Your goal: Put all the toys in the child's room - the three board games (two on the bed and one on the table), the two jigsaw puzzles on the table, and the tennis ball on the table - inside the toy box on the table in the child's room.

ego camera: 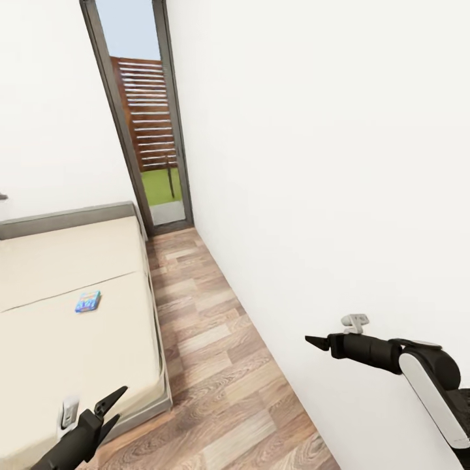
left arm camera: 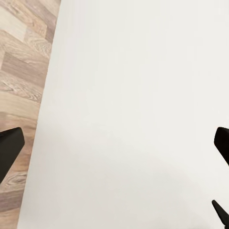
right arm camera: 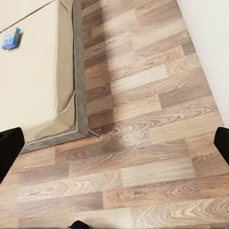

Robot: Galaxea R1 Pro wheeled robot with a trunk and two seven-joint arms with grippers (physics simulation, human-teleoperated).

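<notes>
Wood-plank flooring [ego camera: 215,365] runs as a narrow aisle between the bed [ego camera: 59,313] and a plain white wall [ego camera: 326,163], ending at a tall glass door [ego camera: 147,124] with a slatted fence and grass beyond. On the beige mattress lies one small blue board game [ego camera: 87,301] (its print too small to read), flat and near the aisle-side edge, also seen from the right wrist. Low over the bed's near corner, the left gripper [ego camera: 112,406] has its dark fingers spread apart and empty, while the right gripper [ego camera: 317,342] by the wall shows its fingertips wide apart in its wrist view, holding nothing.
</notes>
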